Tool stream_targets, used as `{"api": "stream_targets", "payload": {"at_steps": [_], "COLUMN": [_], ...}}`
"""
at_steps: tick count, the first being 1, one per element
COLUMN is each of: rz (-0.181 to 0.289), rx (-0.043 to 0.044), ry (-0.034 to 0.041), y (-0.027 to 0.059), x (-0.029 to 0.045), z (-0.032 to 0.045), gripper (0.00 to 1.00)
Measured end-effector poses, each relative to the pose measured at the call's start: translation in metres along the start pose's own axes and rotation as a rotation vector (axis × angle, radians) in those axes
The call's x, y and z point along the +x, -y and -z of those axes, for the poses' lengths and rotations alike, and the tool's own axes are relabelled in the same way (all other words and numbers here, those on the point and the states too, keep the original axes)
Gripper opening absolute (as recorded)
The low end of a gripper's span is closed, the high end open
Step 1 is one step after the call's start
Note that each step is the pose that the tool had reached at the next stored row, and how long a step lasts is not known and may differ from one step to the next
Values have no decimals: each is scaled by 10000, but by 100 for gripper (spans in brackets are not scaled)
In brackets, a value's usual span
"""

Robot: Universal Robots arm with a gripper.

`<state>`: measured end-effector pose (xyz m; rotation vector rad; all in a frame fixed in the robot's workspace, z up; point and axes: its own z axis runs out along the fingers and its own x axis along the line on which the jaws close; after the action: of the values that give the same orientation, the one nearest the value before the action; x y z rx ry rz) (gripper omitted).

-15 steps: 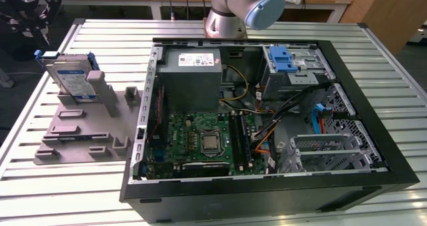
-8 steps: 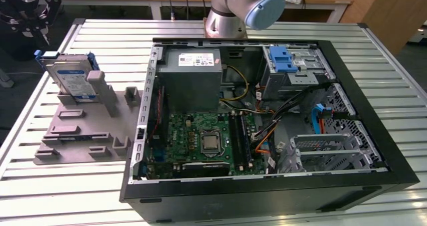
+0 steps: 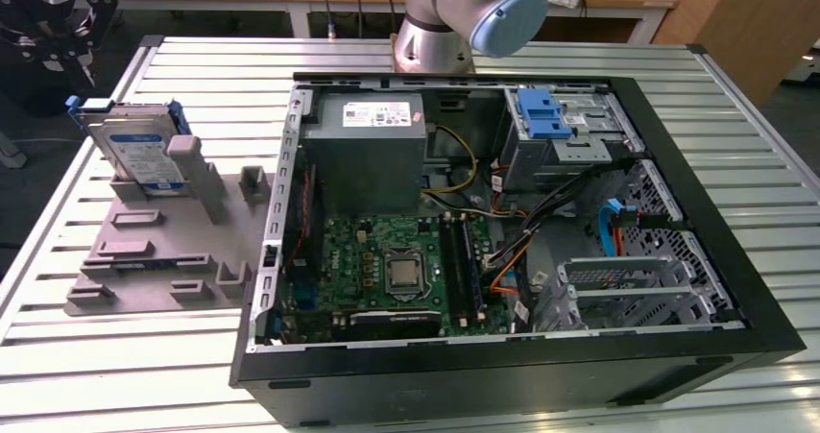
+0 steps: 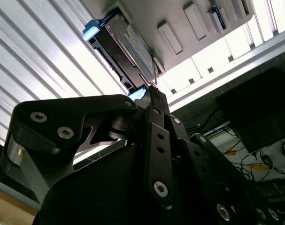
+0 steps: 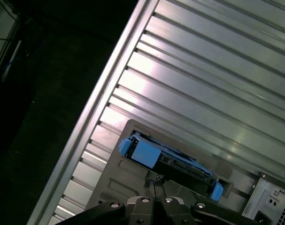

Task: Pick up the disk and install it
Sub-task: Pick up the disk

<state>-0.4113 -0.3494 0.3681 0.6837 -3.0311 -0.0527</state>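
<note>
The disk (image 3: 134,153) was seen standing upright on edge in a slot of the grey holder plate (image 3: 141,260), which was laid on the slatted metal table (image 3: 77,375) just beside the open computer case (image 3: 513,380), on the exterior view's left of it. The disk's labelled face was turned towards the camera in the exterior view, and its blue carrier frame was seen around its edges. In both wrist views the gripper (image 5: 154,182) (image 4: 151,89) was found outside the case and over the holder plate, pointed at the upper edge of the disk (image 5: 168,161) (image 4: 126,47) and held slightly apart from it. Its two fingers were pressed together with nothing clamped between them, so the disk was not grasped. Inside the case, the grey power supply box (image 3: 365,155) was seen at the far corner nearest the holder plate, the motherboard (image 3: 384,260) in front of it, and the metal cage with a blue latch (image 3: 551,126) towards the far corner on the exterior view's right. The arm's base (image 3: 448,20) was mounted on the table just behind the case.
</note>
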Motion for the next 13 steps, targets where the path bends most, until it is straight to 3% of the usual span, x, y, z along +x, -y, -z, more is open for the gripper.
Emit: {"api": "stream_targets", "payload": {"at_steps": [6, 13], "rz": [155, 919], "rx": [4, 24], "ry": [-7, -36], "y": [0, 0], "x": [0, 0], "z": [0, -1], "gripper": [11, 11]}}
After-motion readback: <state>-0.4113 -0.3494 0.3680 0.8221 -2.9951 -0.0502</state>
